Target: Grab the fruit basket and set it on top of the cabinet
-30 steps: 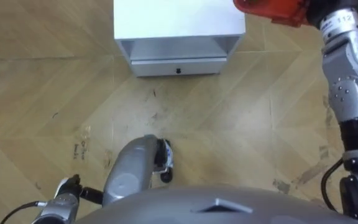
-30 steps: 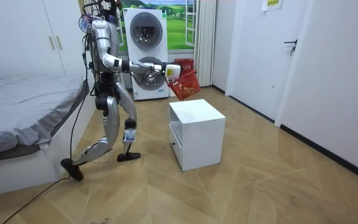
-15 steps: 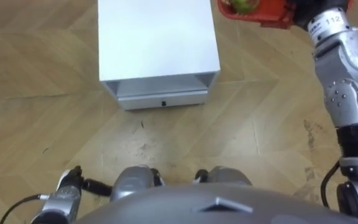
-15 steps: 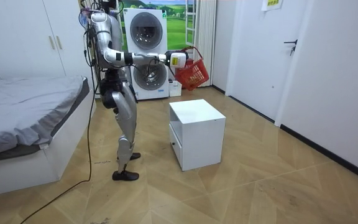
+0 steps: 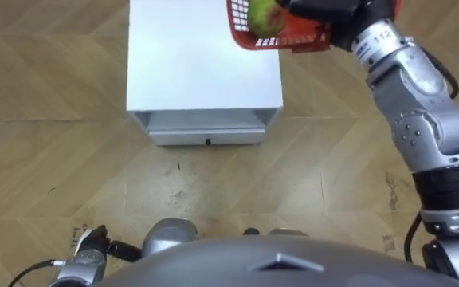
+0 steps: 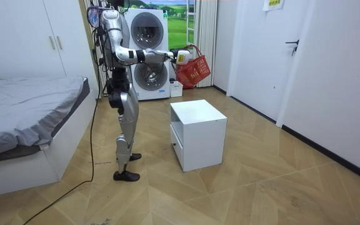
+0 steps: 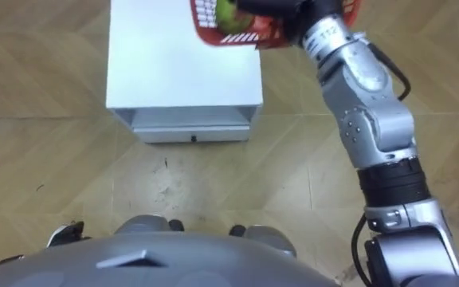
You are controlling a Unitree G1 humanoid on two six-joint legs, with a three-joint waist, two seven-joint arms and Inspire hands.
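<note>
Right hand (image 5: 325,9) closed on basket (image 5: 284,35), held aloft (green fruit (image 5: 264,16) inside). Cabinet (image 5: 203,68) below the hand. Left hand (image 5: 88,249) low; grip cannot be told.

Near the white cabinet (image 6: 197,134), the right hand (image 6: 181,57) holds the red basket (image 6: 193,70) raised.

Head stereo pair: mounted on robot's head, aimed steeply down and forward, close over floor (image 5: 54,143) at its feet. White cabinet (image 5: 198,64) fills upper middle, seen from above, drawer (image 5: 205,137) facing camera. Basket (image 5: 293,36) cut by top edge. Eyes sit side by side; cabinet lies further left in right eye view. Both share cabinet, basket, floor.
Room view: camera well off, about level, side-on to robot, taking in bed (image 6: 24,106) and washer (image 6: 147,31). Shares cabinet, basket, floor with eye views.
</note>
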